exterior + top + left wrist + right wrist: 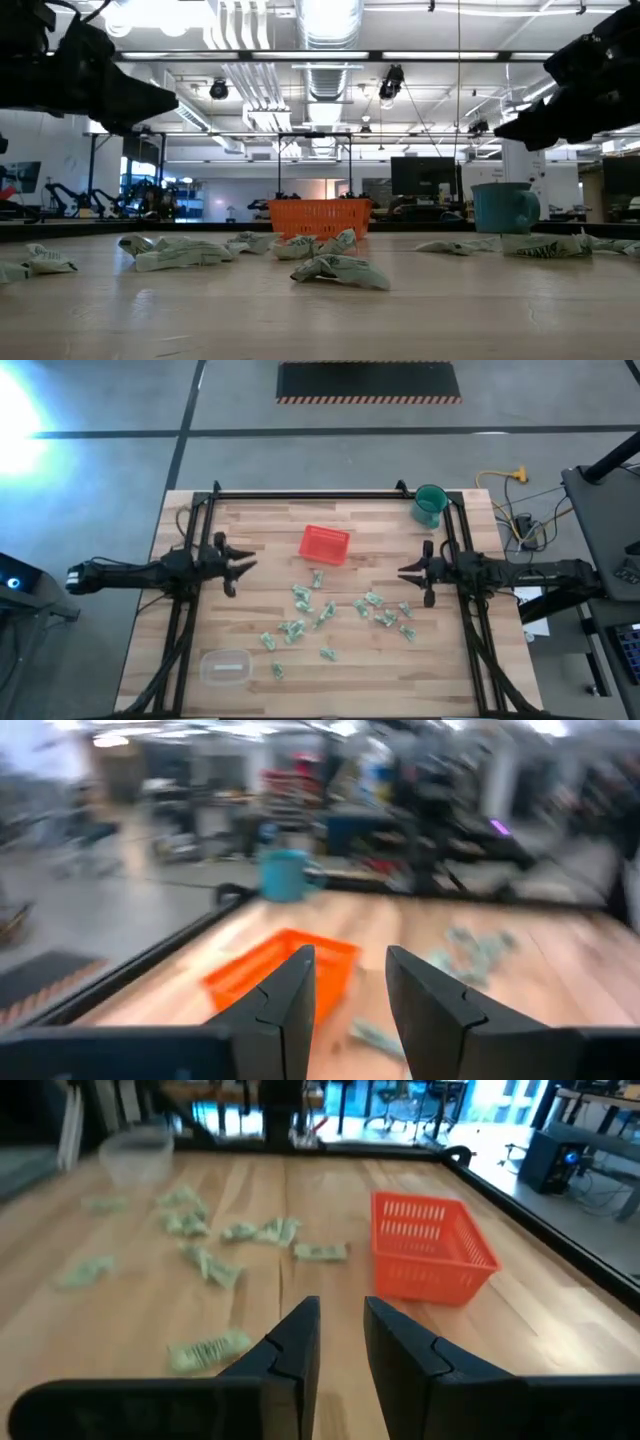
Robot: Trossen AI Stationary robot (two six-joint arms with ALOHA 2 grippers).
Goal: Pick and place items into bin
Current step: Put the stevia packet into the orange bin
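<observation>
We see a pale wooden plank tabletop [250,550] framed by a black metal rail along its edges. The small square bright-red plastic bin [325,544] with low mesh walls sits near the middle toward the far side, apart from everything else, with bare wood on all sides of it. The tiny crumpled pale-green and white wrapper pieces [300,598] lie scattered over the middle and near half of the tabletop, none inside the bin. A teal-green round cup [430,505] stands at the far right corner just inside the rail, and a clear rounded plastic container [225,665] rests at the near left.

The left hand [240,568] hangs above the left side of the tabletop, its 2 dark fingers [290,1000] parted with nothing between them. The right hand [408,572] hangs above the right side, its fingers [295,1345] a narrow gap apart, also holding nothing. Both point inward, with open wood between them.
</observation>
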